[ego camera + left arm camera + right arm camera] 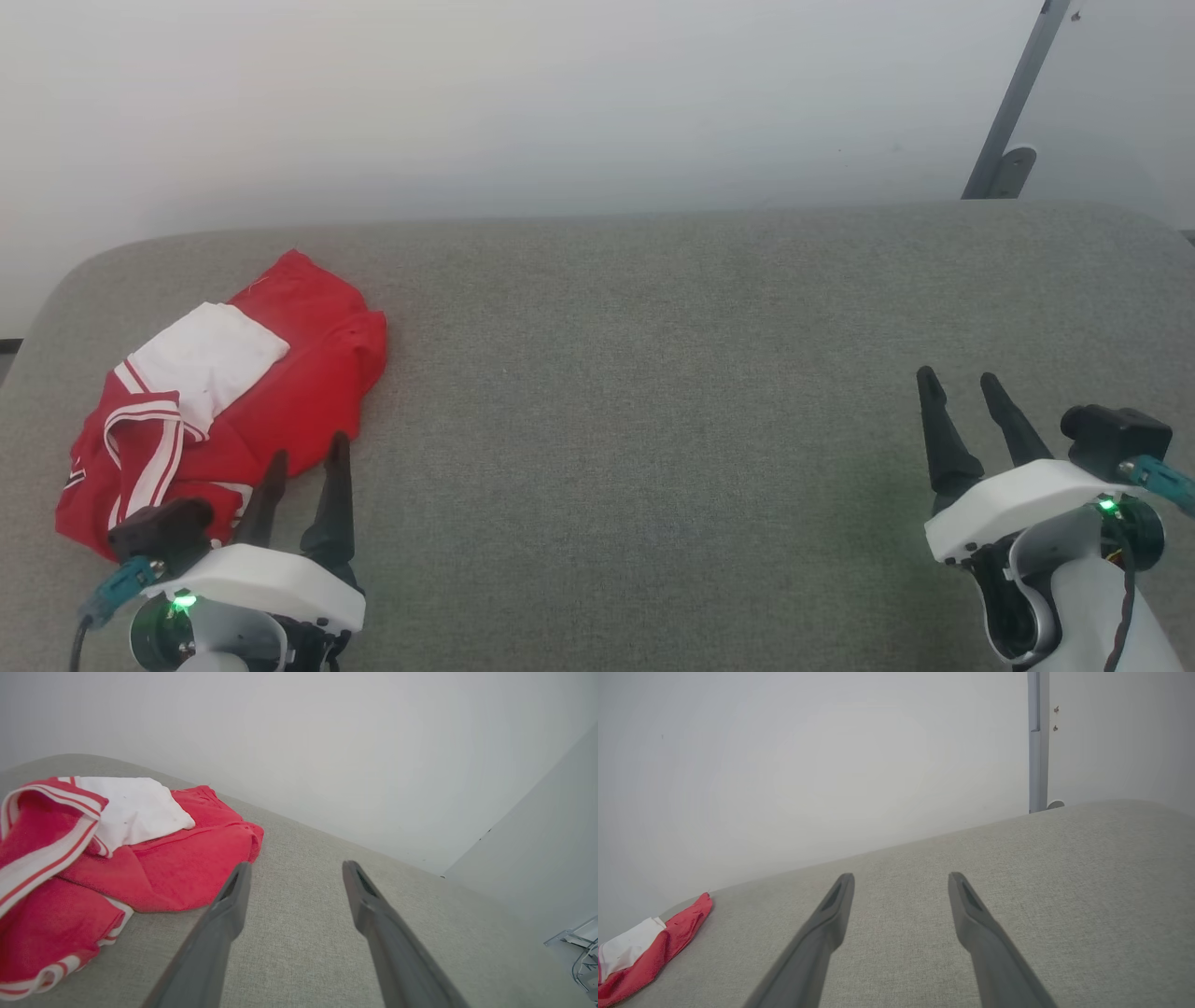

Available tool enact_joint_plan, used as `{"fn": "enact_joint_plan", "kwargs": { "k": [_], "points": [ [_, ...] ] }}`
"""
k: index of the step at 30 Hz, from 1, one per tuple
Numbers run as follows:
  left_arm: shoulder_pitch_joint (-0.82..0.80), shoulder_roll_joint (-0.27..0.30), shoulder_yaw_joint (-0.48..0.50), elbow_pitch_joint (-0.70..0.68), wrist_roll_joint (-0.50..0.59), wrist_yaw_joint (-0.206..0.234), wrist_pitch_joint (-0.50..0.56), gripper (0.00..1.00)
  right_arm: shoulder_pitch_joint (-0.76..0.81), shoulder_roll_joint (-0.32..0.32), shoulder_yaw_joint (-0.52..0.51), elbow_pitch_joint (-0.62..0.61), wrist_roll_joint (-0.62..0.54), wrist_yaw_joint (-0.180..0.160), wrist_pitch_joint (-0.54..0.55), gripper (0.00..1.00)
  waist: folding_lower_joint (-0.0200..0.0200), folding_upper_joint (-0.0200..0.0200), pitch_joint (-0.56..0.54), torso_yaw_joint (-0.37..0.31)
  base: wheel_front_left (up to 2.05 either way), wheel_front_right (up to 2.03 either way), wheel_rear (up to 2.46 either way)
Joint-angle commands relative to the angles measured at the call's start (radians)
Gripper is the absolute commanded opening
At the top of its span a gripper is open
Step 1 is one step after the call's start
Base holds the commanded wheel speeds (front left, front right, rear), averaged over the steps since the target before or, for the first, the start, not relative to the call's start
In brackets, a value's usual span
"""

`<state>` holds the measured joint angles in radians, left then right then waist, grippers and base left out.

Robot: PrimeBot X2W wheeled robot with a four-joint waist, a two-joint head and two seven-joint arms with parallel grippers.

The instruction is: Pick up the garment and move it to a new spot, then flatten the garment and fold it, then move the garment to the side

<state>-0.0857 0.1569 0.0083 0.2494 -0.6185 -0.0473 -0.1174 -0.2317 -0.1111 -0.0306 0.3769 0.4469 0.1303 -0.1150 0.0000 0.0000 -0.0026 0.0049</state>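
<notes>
The garment [280, 392] is a red shirt with a white sleeve end and red-and-white striped trim, lying crumpled at the left end of the grey fabric surface [653, 373]. In the left wrist view the garment [177, 863] bunches to the left of the fingers. My left gripper [308, 448] stands open at the garment's near right edge, holding nothing, its fingertips held high above the surface. My right gripper [957, 375] is open and empty far to the right over bare fabric. The right wrist view catches the garment [668, 942] at its far left.
A pale wall runs behind the surface's rounded far edge. A grey metal post [1013, 112] with a foot bracket stands at the back right. The surface's corners curve off at left and right. Wide bare fabric lies between my two grippers.
</notes>
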Motion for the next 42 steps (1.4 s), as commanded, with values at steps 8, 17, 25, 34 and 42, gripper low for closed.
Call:
{"fn": "enact_joint_plan", "kwargs": {
  "k": [8,17,25,34,42],
  "points": [
    [-0.026,0.012,-0.005,-0.002,0.095,0.004,-0.03,1.0,-0.038,-0.003,-0.007,0.01,-0.107,0.0,-0.033,1.0,0.0,0.0,-0.001,0.0,0.0,0.0,0.0],
    [-0.023,0.013,0.0,0.031,0.178,-0.002,-0.053,1.0,-0.049,-0.001,-0.013,0.034,-0.179,0.0,-0.056,1.0,0.0,0.0,-0.004,-0.001,0.0,0.0,0.0],
    [-0.027,0.01,0.007,0.05,0.249,-0.01,-0.073,1.0,-0.057,-0.008,-0.011,0.046,-0.244,0.001,-0.075,1.0,0.0,0.0,-0.007,-0.002,0.0,0.0,0.0],
    [-0.027,0.007,0.023,0.055,0.316,-0.023,-0.092,1.0,-0.062,-0.004,-0.021,0.05,-0.293,0.0,-0.095,1.0,0.0,0.0,-0.013,-0.005,0.0,0.0,0.0],
    [-0.029,0.005,0.04,0.081,0.375,-0.039,-0.108,1.0,-0.05,-0.01,-0.025,0.05,-0.332,0.0,-0.112,1.0,0.0,0.0,-0.015,-0.006,0.0,0.0,0.0]
  ]
}}
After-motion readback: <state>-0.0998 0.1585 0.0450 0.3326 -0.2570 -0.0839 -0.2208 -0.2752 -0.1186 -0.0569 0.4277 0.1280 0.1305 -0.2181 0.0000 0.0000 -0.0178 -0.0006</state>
